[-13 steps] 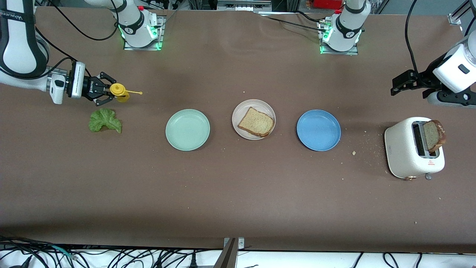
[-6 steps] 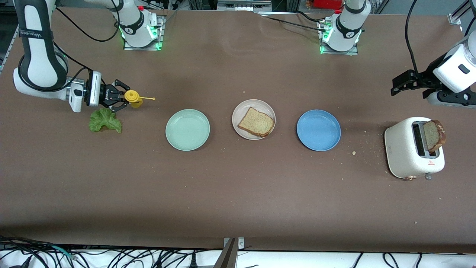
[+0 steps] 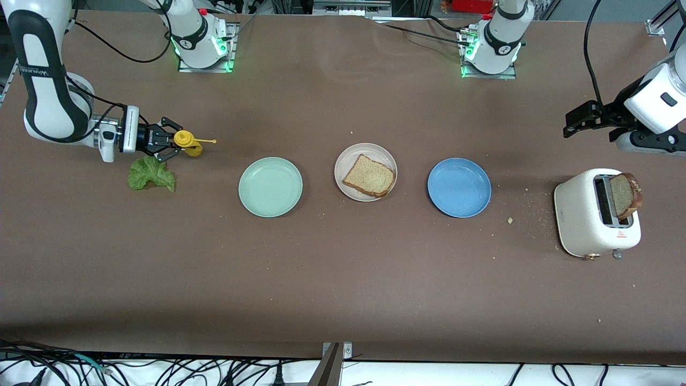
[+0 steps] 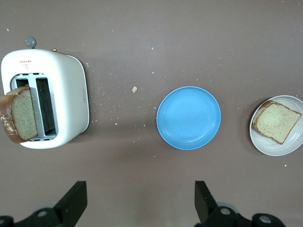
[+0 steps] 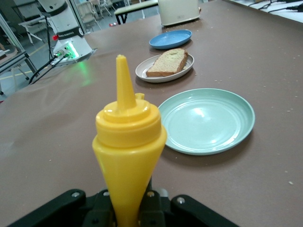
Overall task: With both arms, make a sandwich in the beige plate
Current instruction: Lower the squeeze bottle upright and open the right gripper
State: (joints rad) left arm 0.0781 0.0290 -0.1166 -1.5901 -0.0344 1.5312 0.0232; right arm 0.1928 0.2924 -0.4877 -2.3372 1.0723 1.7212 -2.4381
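The beige plate [image 3: 347, 158] lies mid-table with one slice of brown bread [image 3: 370, 176] on it. A second slice [image 3: 626, 195] sticks up from a slot of the white toaster [image 3: 589, 214]. A ruffled lettuce leaf [image 3: 151, 175] lies on the table at the right arm's end. Just above that leaf, my right gripper [image 3: 170, 143] is shut on a yellow squeeze bottle [image 3: 187, 143] [image 5: 129, 142], whose nozzle points toward the plates. My left gripper [image 3: 571, 127] hangs open and empty over bare table by the toaster [image 4: 66, 104], waiting.
A mint-green plate [image 3: 270, 186] lies between the lettuce and the beige plate. A blue plate [image 3: 459, 187] lies between the beige plate and the toaster. Both hold nothing. Crumbs are scattered round the toaster. The arm bases [image 3: 201, 45] stand along the table's edge farthest from the front camera.
The right arm has carried the yellow bottle a little way toward the plates and lower, close over the lettuce. The left arm has not moved.
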